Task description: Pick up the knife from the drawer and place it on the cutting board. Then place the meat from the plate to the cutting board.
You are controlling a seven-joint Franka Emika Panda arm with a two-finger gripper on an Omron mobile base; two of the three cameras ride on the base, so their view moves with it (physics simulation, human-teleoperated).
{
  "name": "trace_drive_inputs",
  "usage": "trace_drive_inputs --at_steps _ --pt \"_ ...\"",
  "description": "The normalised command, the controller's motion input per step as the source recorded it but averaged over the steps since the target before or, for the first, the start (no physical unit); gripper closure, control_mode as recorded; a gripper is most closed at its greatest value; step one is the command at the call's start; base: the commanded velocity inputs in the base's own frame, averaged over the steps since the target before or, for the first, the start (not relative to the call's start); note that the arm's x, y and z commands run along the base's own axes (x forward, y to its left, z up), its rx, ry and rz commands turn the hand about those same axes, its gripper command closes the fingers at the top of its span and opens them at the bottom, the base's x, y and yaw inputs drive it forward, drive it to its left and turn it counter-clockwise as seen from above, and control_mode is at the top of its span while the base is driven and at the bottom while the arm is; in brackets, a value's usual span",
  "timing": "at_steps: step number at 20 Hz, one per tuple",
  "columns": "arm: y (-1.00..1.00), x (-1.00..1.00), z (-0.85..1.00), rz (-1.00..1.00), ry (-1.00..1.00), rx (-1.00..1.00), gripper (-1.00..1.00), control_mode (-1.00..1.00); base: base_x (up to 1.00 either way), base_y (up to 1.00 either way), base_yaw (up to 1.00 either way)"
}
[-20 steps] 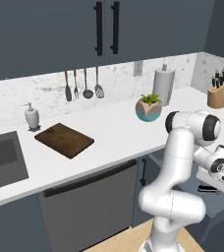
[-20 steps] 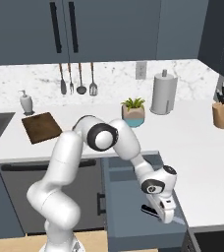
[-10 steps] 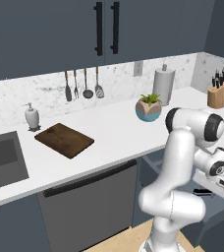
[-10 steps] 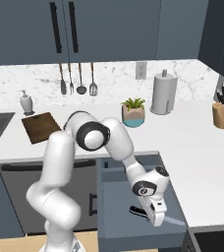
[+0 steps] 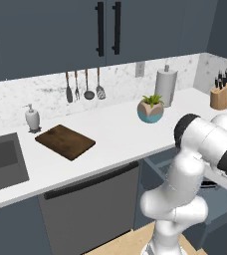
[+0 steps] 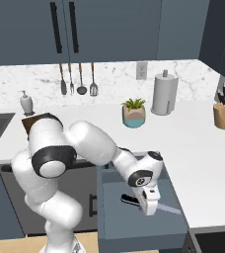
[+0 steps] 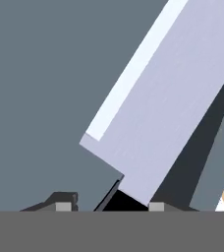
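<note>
The drawer point(image 6: 134, 225) stands pulled open below the counter. Inside it lies the knife point(image 6: 169, 210), silver blade pointing right and black handle to the left. My gripper point(image 6: 148, 205) reaches down into the drawer and is shut on the knife's handle. In the hand view the wide silver blade of the knife point(image 7: 168, 98) runs up and to the right, and its black handle sits between my fingertips point(image 7: 65, 204). The dark brown cutting board point(image 5: 65, 141) lies on the counter to the left, near the sink. The plate and the meat are out of view.
On the counter stand a potted plant point(image 5: 151, 109), a paper towel roll point(image 5: 166, 86), a knife block point(image 5: 220, 94) at the far right and a soap dispenser point(image 5: 32, 118). A sink point(image 5: 1, 159) is at the left. Utensils point(image 5: 83, 87) hang on the wall.
The jaws have stayed closed on the knife's handle. The hand has shifted a little to the left inside the drawer.
</note>
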Motion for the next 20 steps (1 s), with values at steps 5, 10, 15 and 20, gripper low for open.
trace_drive_inputs --at_steps 5,10,15,20 --pt "0.62 0.02 1.0 0.0 0.06 0.02 1.0 -1.0 0.0 0.0 0.0" --pt "1.0 -0.19 0.94 0.0 0.23 0.01 1.0 -1.0 0.0 0.0 0.0" --pt "1.0 -0.48 0.89 0.0 0.17 0.0 1.0 -1.0 0.0 0.0 0.0" --pt "0.83 -0.83 0.99 0.09 -0.06 0.0 1.0 -1.0 0.0 0.0 0.0"
